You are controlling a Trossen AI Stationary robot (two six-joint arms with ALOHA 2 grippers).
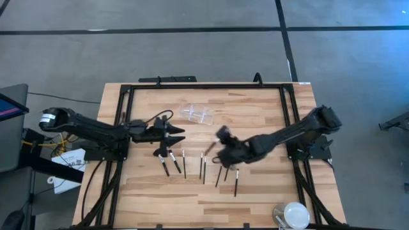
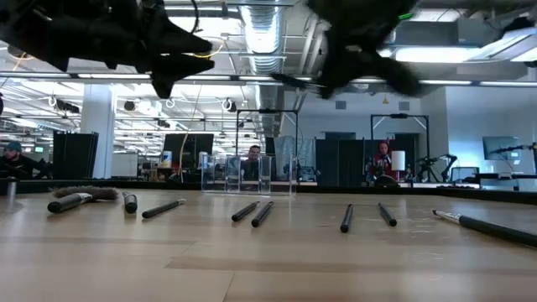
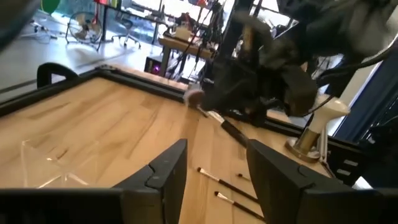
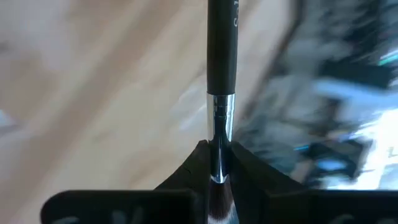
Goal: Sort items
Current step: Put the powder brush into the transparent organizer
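High: right gripper (image 1: 220, 150) is raised mid-table over a row of brushes (image 1: 185, 163); left gripper (image 1: 167, 133) is moving in the air, apart from it | Low: brushes are laid along the table (image 2: 268, 260) | Left wrist: a brush (image 3: 217, 119) is carried aloft | Right wrist: fingers (image 4: 193, 167) are clamped on its ferrule, handle pointing away.

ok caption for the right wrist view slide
Right gripper clamps a makeup brush at its silvery ferrule, black handle pointing away over the wooden table.
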